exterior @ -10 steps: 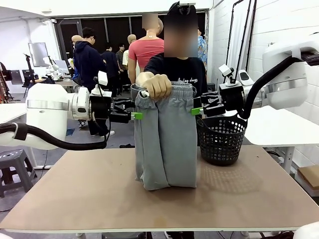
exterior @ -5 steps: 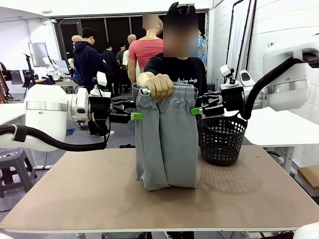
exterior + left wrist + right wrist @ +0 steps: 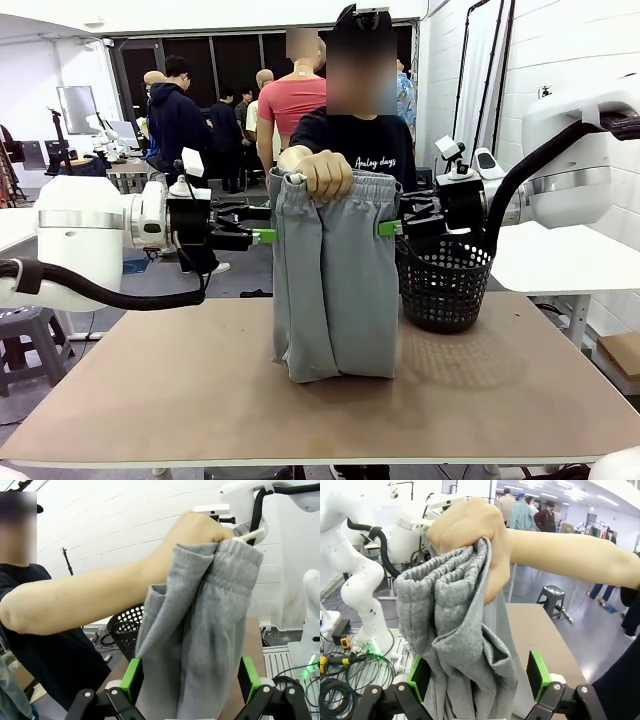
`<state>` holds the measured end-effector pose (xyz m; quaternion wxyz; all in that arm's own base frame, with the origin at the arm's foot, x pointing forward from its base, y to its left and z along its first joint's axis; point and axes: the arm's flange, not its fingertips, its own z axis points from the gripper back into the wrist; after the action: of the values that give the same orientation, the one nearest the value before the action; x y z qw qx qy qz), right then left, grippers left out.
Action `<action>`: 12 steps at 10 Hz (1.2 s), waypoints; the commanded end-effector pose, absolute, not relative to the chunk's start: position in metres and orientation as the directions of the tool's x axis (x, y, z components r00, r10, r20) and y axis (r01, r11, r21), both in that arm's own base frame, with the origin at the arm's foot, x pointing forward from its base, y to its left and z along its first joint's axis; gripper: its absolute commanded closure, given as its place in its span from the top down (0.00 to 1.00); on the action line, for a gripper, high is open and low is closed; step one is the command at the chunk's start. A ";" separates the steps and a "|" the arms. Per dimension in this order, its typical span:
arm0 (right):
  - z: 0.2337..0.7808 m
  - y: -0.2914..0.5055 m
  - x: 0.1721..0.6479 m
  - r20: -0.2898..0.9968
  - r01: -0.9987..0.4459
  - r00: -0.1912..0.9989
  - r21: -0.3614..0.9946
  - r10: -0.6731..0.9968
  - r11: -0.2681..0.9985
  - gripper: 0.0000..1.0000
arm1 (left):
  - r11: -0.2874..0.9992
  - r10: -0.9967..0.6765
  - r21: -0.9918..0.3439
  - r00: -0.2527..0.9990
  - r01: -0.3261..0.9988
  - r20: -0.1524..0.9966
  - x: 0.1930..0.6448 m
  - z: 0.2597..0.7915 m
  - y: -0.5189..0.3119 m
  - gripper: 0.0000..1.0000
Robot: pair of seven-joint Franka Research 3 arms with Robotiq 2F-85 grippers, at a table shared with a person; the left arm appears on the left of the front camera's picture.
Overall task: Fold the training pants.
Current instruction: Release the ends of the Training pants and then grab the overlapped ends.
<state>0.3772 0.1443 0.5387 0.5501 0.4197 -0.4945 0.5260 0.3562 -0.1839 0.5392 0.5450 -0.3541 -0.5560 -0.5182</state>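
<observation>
I see the table [image 3: 520, 400] with the pants [image 3: 335, 280] hanging over its middle, their lower end straight and flat. The basket [image 3: 445, 285] stands just beside them, toward my right arm. My left gripper [image 3: 262, 236] sits at one edge of the pants below the waistband and my right gripper [image 3: 388, 228] at the other. On both wrist cameras the jaws are spread wide with the cloth between the green pads, not clamped. The person's hand [image 3: 320, 172] holds the gathered waistband up.
</observation>
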 end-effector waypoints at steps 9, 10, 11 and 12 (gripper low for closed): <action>0.540 0.140 0.377 0.997 -0.998 0.037 0.040 0.069 -0.048 0.96 | 0.195 -0.154 0.235 -0.207 0.952 0.966 0.368 0.535 -0.188 1.00; 0.543 0.138 0.375 0.997 -0.996 0.043 0.047 0.063 -0.074 0.96 | 0.183 -0.154 0.242 -0.216 0.953 0.964 0.372 0.535 -0.191 1.00; 0.544 0.135 0.374 0.996 -0.996 0.040 0.045 0.077 -0.074 0.96 | 0.177 -0.149 0.240 -0.215 0.954 0.965 0.374 0.535 -0.195 1.00; 0.545 0.135 0.372 0.997 -0.994 0.044 0.050 0.064 -0.093 0.96 | 0.168 -0.151 0.243 -0.218 0.955 0.964 0.377 0.536 -0.197 1.00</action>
<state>0.3693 0.1386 0.5393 0.5027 0.5082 -0.4613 0.5256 0.3692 -0.1926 0.5367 0.5285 -0.3574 -0.5600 -0.5285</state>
